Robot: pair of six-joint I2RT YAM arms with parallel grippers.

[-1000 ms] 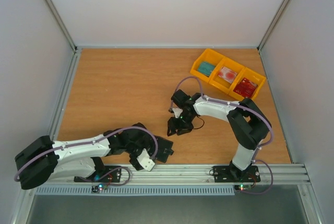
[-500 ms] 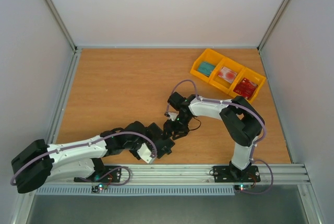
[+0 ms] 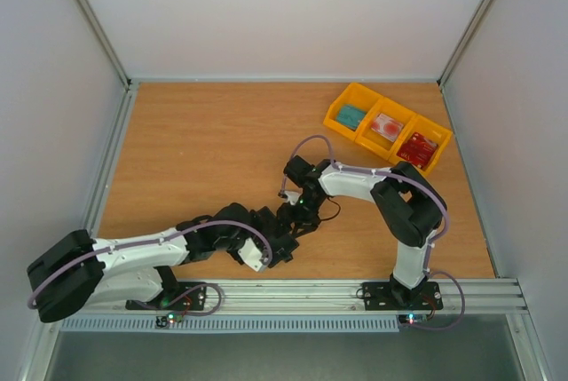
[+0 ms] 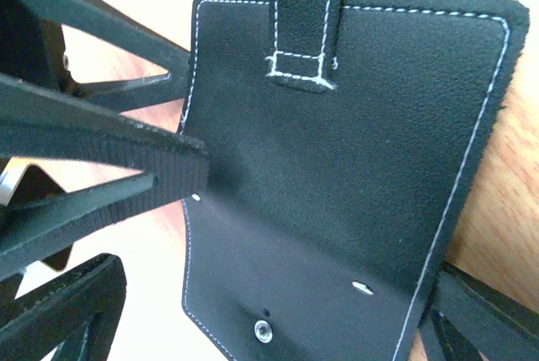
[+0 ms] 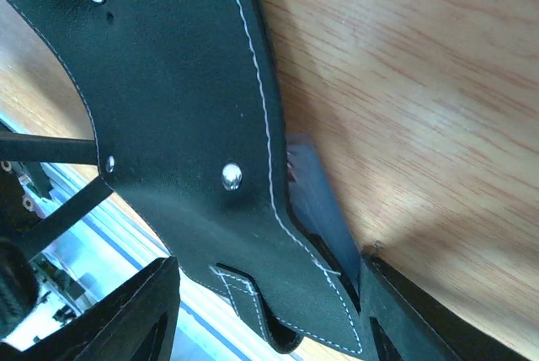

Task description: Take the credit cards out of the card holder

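Note:
The card holder [image 4: 354, 125] is dark leather with white stitching, a strap and a snap stud, and it fills the left wrist view. My left gripper [image 4: 278, 294] is open, one finger on each side of the holder's lower end. Its left finger [image 4: 67, 310] stands apart from the edge. My right gripper [image 5: 269, 277] is part open, with one end of the card holder [image 5: 168, 100] between its fingers. A grey-blue flap with a red sliver [image 5: 291, 169], perhaps a credit card's edge, shows beside it. In the top view both grippers [image 3: 282, 241] [image 3: 298, 215] meet and hide the holder.
A yellow three-compartment tray [image 3: 363, 138] stands at the back right. It holds a teal item [image 3: 352, 115], a pink-red card [image 3: 384, 125] and a red card [image 3: 417, 147]. The metal rail [image 3: 311, 292] runs along the near edge, on the near side of the grippers.
My left gripper has reached forward until it meets the right gripper at the holder. The right gripper has shifted slightly left and nearer.

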